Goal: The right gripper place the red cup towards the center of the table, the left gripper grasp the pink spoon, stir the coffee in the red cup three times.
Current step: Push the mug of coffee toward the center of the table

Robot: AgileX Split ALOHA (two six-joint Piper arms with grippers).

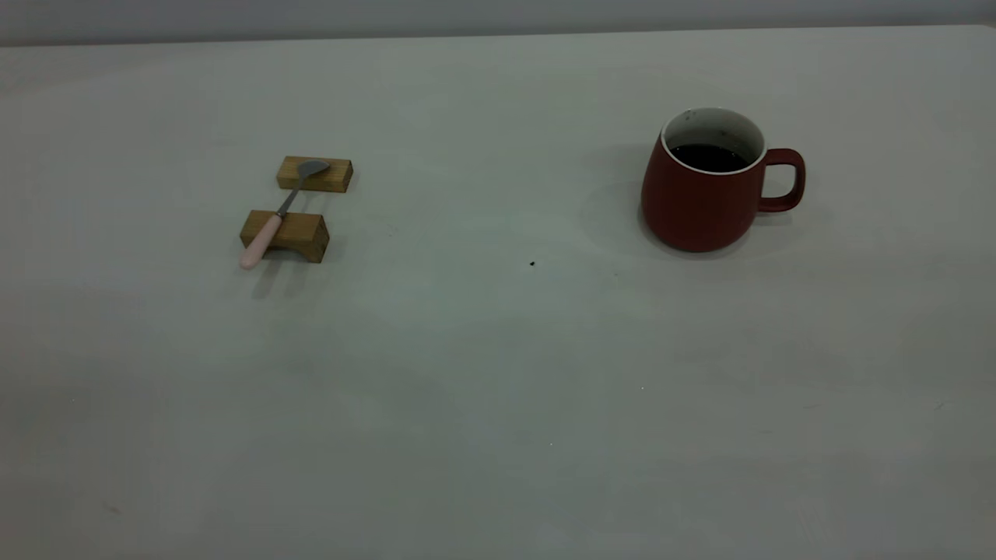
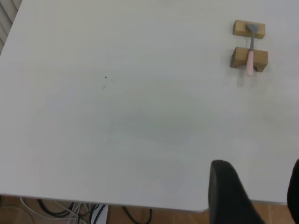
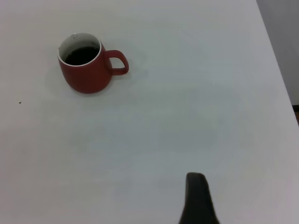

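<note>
The red cup (image 1: 700, 198) stands upright at the table's (image 1: 498, 373) right side, its handle pointing right, with dark coffee (image 1: 708, 158) inside. At the left, the pink spoon (image 1: 282, 208) lies across two tan wooden blocks, bowl on the far block (image 1: 334, 176), pink handle over the near block (image 1: 299, 233). Neither gripper shows in the exterior view. My left gripper (image 2: 259, 186) hangs open and empty by the table's edge, far from the spoon (image 2: 251, 51). My right gripper (image 3: 196, 198) is well away from the cup (image 3: 86, 74); only a dark part of it shows.
A tiny dark speck (image 1: 532, 264) marks the table's middle between the spoon and the cup. Cables (image 2: 70, 212) lie on the floor beyond the table edge in the left wrist view. The table's right edge (image 3: 280, 79) runs near the right arm.
</note>
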